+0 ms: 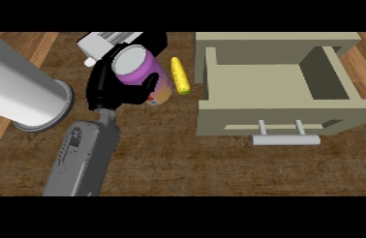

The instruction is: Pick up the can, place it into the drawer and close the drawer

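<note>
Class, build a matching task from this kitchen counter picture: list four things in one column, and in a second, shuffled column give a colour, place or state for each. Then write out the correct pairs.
Things:
1. can
2. corn cob
3. drawer
4. metal cylinder

Descriptions:
A. pulled open, nothing inside
B. yellow, lying on the counter between can and drawer
C. purple, gripped by the left hand
D. silver-grey, at the view's left edge

Pairs: 1-C, 2-B, 3-A, 4-D
</note>
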Available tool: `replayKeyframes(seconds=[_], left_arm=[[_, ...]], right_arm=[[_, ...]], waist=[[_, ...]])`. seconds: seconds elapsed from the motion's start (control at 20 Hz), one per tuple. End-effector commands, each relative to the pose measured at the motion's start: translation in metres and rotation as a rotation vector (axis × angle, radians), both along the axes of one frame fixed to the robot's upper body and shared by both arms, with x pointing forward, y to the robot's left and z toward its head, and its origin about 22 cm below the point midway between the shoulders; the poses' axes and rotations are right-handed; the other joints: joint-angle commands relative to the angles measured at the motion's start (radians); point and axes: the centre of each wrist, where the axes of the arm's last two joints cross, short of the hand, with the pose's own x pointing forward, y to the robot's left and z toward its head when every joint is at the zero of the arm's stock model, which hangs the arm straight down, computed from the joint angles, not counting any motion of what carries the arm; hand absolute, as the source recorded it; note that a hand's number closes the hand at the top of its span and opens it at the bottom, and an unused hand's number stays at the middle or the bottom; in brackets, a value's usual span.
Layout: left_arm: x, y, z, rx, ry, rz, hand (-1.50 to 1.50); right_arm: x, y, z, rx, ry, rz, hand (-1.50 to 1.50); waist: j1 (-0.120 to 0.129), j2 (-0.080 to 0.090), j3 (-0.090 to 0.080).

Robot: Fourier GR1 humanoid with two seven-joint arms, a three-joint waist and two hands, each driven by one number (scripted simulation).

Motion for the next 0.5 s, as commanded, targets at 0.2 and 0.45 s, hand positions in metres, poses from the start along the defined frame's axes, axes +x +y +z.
replayKeyframes(seconds=[0.2, 0.45], left_arm=[[0.010, -0.051, 0.051, 0.038, -0.039, 0.004, 1.50], [0.020, -0.071, 0.073, 0.037, -0.026, -0.006, 1.50]], right_arm=[[0.001, -0.008, -0.006, 0.013, -0.003, 0.018, -1.50], [0.011, 0.007, -0.007, -0.002, 0.005, 0.013, -1.50]], waist=[[-0.010, 0.003, 0.000], [-0.009, 0.004, 0.000]])
